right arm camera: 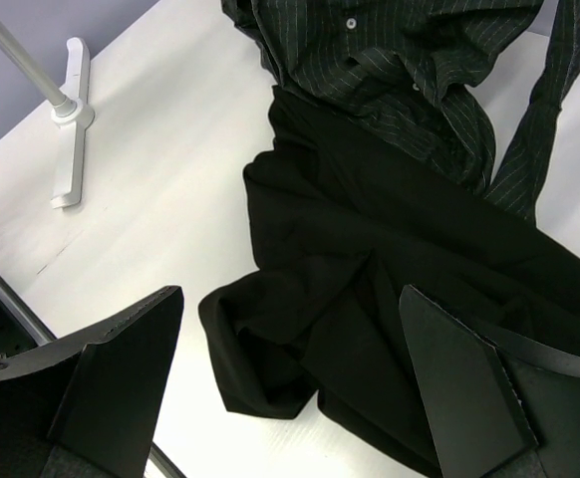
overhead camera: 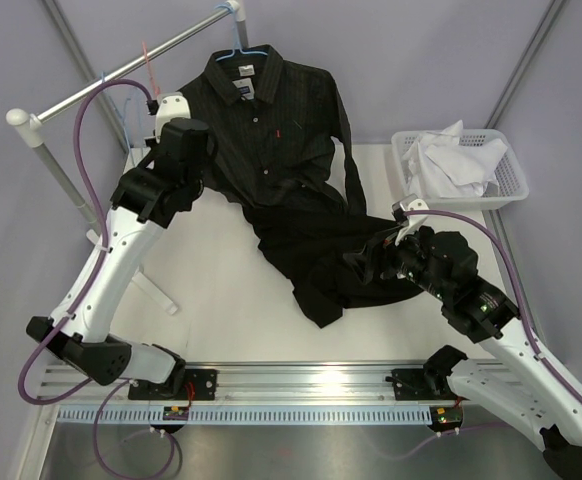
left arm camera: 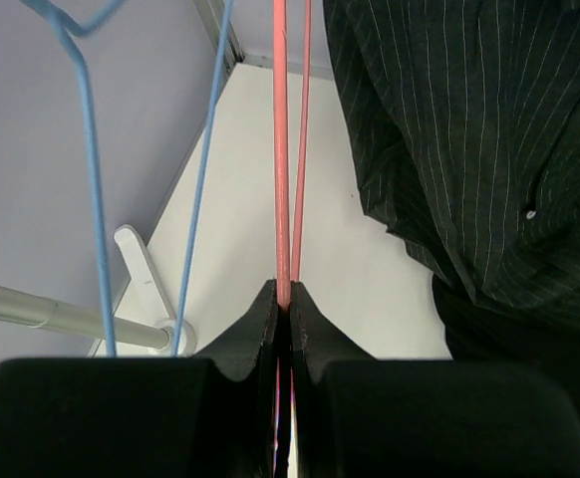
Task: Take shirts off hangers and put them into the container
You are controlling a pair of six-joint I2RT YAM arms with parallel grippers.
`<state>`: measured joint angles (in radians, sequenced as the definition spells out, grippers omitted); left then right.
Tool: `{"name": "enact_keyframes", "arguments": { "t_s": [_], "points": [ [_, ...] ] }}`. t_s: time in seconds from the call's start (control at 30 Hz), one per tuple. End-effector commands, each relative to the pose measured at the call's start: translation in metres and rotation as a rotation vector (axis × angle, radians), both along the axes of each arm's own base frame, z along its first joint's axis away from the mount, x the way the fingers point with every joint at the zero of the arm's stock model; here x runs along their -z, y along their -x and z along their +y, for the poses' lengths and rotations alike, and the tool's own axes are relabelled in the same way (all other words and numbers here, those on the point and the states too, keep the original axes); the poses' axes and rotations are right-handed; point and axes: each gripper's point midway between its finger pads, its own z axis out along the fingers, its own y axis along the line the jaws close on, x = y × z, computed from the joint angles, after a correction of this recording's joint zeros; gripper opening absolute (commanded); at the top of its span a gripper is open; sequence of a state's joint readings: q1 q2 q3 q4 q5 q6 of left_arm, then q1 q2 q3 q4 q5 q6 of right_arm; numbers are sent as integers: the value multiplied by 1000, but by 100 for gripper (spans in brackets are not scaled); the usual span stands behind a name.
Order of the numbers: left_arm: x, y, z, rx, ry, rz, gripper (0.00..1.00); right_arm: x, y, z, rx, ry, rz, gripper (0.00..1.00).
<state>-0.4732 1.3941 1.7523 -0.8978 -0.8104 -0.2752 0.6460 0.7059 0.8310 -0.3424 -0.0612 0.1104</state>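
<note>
Black shirts: two, left of basket; one white shirt inside. Left claw clamped on pink hanger, right claw apart.

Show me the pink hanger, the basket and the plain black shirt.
Pink hanger (left arm camera: 281,149): left wrist view, on its thicker wire.
Basket (overhead camera: 511,172): top view, on its right mesh wall.
Plain black shirt (right arm camera: 370,289): right wrist view, middle of the cloth.

Nothing legible: the collar label on the pinstriped shirt is too small.
</note>
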Motion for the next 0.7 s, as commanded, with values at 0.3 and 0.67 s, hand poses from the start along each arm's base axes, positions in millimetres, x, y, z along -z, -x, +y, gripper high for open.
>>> {"name": "enact_keyframes", "arguments": {
  "t_s": [0.3, 0.67],
  "points": [
    [12, 23, -4, 41, 141, -40, 18, -3, -5, 1, 25, -18, -18, 100],
    [-40, 54, -13, 206, 240, -152, 94, 12, -17, -4, 86, 28, 20, 100]
  ]
}}
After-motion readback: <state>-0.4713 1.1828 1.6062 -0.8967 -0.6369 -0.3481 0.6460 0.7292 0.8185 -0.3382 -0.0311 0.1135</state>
